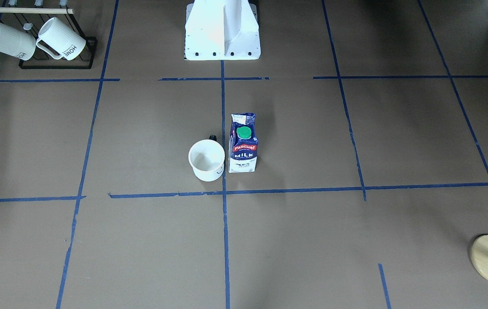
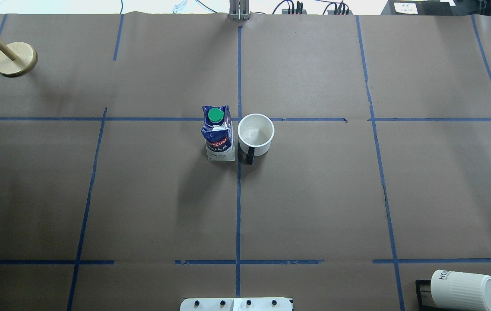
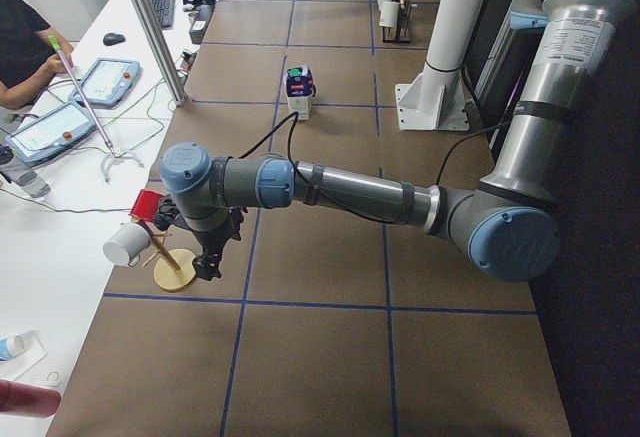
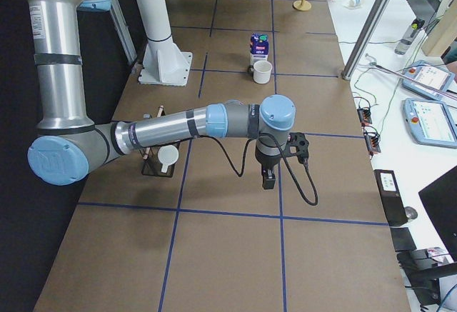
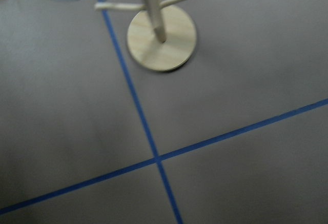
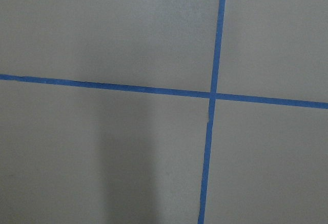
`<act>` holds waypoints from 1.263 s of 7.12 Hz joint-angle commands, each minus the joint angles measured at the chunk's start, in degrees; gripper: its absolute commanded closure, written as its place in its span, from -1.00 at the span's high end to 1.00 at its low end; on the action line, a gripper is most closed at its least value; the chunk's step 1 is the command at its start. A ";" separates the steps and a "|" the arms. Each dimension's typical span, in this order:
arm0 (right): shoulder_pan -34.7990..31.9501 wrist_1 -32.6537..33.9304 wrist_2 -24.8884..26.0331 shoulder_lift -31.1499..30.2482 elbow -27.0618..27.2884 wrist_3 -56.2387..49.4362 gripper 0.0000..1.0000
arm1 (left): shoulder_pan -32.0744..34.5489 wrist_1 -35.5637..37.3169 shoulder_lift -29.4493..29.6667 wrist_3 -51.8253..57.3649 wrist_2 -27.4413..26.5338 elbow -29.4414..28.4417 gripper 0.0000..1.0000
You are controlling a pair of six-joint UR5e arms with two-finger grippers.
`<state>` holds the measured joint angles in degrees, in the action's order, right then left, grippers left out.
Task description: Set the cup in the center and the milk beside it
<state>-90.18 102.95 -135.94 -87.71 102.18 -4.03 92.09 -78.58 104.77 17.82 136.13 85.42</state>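
The cup [image 1: 206, 159] and milk [image 1: 243, 146] stand paired, far from the left tool [image 3: 212, 257] and right tool [image 4: 268, 178] — whether either is open or closed I cannot tell — so the placing looks done; park both clear.

Upright cup [image 2: 256, 134] just beside milk [image 2: 218, 134]
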 commanded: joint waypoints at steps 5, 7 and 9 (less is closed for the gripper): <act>1.32 -0.47 -0.91 -0.01 -2.68 0.16 1.00 | 0.02 -0.17 -0.27 -8.15 0.10 0.54 1.00; 2.28 -0.47 -0.99 0.34 -2.86 0.25 1.00 | -0.24 -0.35 -1.49 -7.62 0.45 1.15 1.00; 2.64 -0.56 -0.99 0.35 -3.21 0.16 1.00 | -0.25 -0.26 -1.67 -7.89 0.45 2.30 1.00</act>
<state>-87.76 102.46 -136.93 -87.41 99.25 -3.81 91.85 -78.86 103.23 10.00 136.56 87.24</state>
